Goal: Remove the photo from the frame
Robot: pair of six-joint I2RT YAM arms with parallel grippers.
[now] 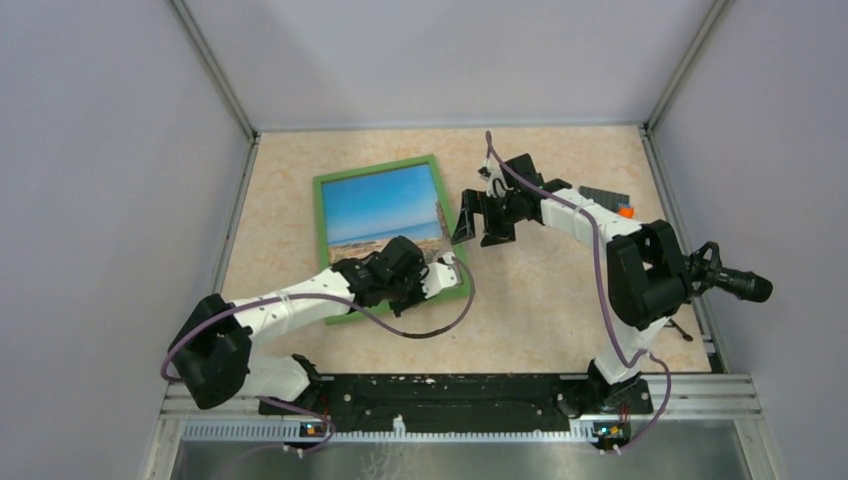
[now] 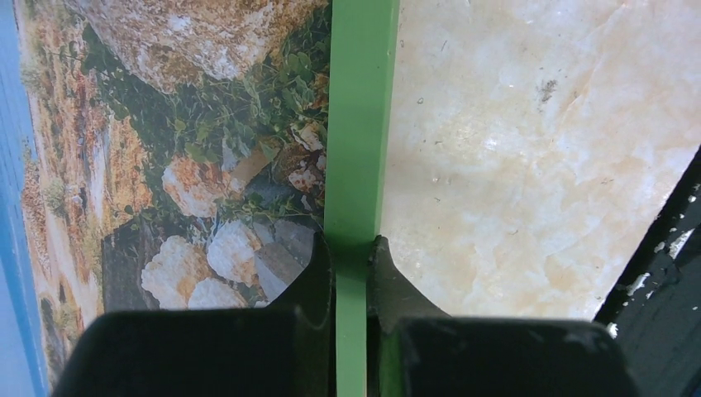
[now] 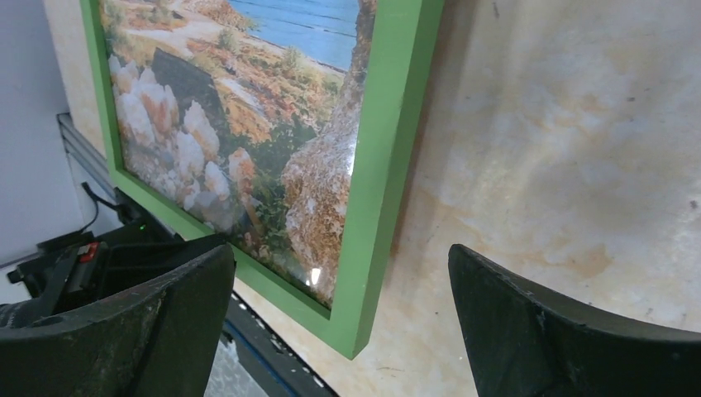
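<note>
Nothing is out yet — the photo sits in the frame; left gripper pinches its green edge, right gripper gapes wide, empty.

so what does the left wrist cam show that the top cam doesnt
Only the left wrist view: the left gripper pinching the green border of the frame, one finger on the photo side and one on the table side, plus the print's rocks and plants up close.
Only the top view: the whole frame, both arms, and the right gripper open beside the frame's right edge.
Both: the frame, the photo in it, and the pale marbled table.
</note>
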